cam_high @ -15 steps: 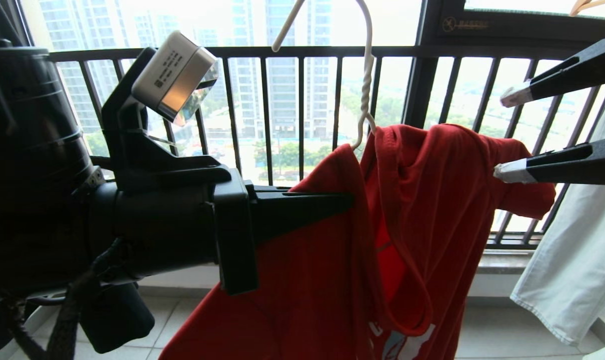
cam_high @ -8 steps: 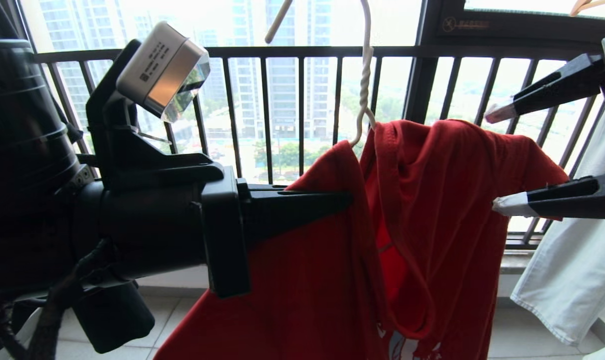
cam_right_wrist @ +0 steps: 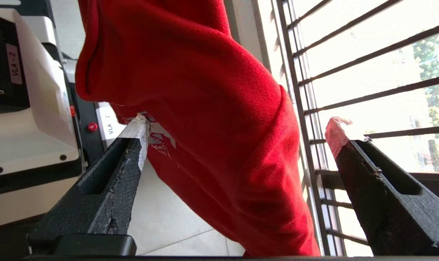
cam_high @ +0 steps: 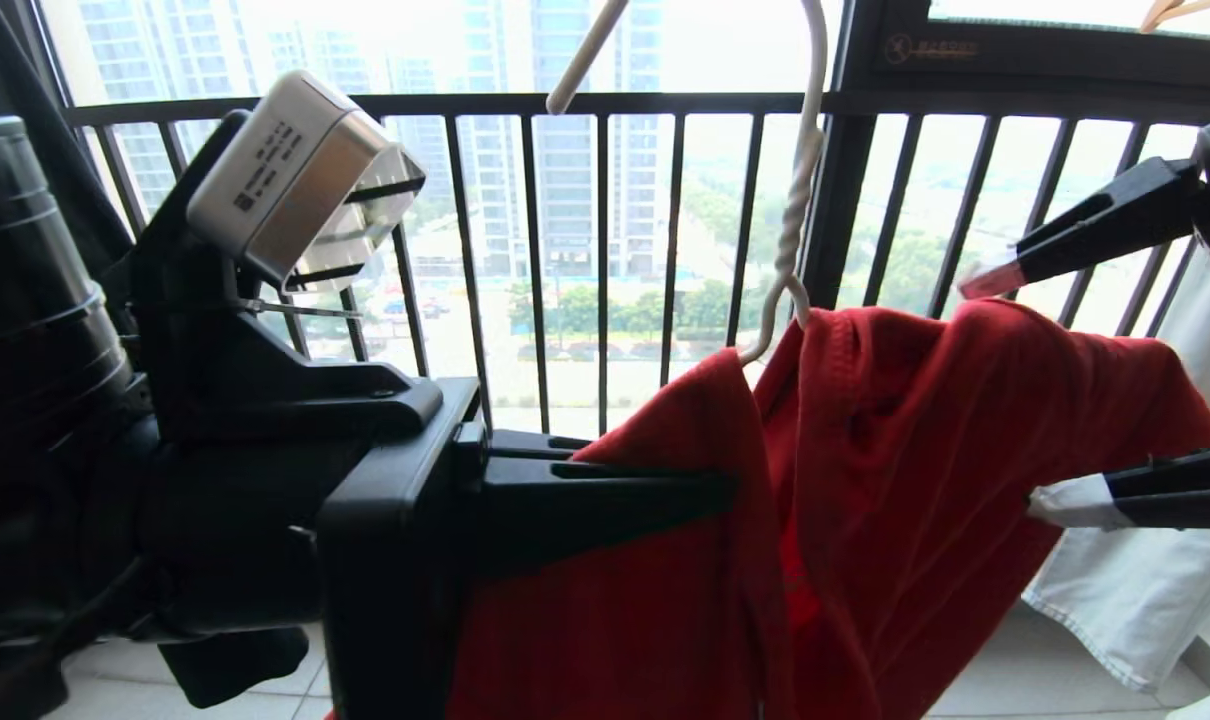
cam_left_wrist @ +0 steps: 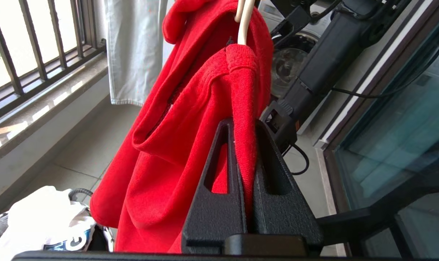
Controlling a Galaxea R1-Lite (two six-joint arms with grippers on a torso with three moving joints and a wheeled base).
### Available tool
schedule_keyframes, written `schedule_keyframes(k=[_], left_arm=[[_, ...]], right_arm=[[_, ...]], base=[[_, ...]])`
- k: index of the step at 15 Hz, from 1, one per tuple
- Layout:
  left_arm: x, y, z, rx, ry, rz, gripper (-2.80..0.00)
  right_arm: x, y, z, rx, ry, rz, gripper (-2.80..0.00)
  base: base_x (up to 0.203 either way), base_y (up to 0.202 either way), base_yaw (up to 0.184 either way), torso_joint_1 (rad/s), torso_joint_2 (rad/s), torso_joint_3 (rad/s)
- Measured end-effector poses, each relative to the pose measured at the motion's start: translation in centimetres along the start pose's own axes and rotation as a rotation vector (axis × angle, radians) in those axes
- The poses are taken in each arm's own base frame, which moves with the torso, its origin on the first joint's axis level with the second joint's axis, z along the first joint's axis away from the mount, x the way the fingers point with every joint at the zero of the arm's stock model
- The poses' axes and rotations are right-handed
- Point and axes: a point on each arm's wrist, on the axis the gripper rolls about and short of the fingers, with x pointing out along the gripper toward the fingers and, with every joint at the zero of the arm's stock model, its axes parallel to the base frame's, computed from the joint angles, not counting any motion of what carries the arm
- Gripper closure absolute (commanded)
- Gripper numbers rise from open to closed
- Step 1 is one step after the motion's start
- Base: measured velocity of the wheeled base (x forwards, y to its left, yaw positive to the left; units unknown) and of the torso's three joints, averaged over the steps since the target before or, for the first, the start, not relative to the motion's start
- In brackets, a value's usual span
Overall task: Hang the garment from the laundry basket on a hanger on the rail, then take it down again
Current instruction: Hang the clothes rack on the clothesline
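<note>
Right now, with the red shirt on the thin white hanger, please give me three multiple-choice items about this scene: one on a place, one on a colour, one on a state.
1. Where does the left gripper hold the red short-sleeved T-shirt?
A. on a fold of cloth below the hook of the thin cream-white wire hanger
B. on the bottom hem
C. on the dark railing

2. What colour is the garment hanging beside the red T-shirt?
A. black
B. pale whitish
C. yellow

3. How is the right gripper?
A. shut on the hanger
B. shut on the sleeve
C. open, with cloth between its fingers

Answers: 1 A, the left wrist view shows the fingers pinching a fold under the hanger wire. 2 B, pale cloth hangs at the right edge of the head view. 3 C, the right wrist view shows the fingers wide apart either side of the cloth.
</note>
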Motion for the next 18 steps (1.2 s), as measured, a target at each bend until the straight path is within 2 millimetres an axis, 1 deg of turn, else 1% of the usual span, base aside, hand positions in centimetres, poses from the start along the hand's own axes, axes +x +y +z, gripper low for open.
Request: schedule_keyframes(k=[3, 5, 7, 15, 16, 18], left_arm=[[-0.4, -0.3, 0.0, 0.007, -0.001, -0.018, 0.00], [-0.5, -0.4, 0.0, 0.014, -0.002, -0.020, 0.00], [-0.6, -0.4, -0.1, 0.029, 0.000, -0.021, 0.00], [-1.3, -1.1, 0.3, 0.060, -0.029, -0.029, 0.00], [-1.5, -1.2, 0.4, 0.068, -0.040, -0.032, 0.00], [-1.7, -1.4, 0.5, 0.072, -0.046, -0.032, 0.00]], right_arm=[[-0.7, 0.9, -0.7, 0.009, 0.047, 0.052, -2.80], [-0.8, 1.2, -1.0, 0.020, 0.070, 0.083, -2.80], [-0.7, 1.4, -0.9, 0.015, 0.067, 0.091, -2.80], [0.6, 1.1, 0.1, -0.008, 0.012, 0.114, -2.80], [0.9, 0.9, 0.2, -0.007, -0.003, 0.118, 0.00], [1.5, 0.6, 0.5, 0.030, -0.020, 0.130, 0.00]], base=[[0.000, 0.000, 0.000, 0.000, 0.00, 0.000], [0.000, 0.000, 0.000, 0.000, 0.00, 0.000], [0.000, 0.000, 0.000, 0.000, 0.00, 0.000], [0.000, 0.000, 0.000, 0.000, 0.00, 0.000], [0.000, 0.000, 0.000, 0.000, 0.00, 0.000], [0.000, 0.000, 0.000, 0.000, 0.00, 0.000]])
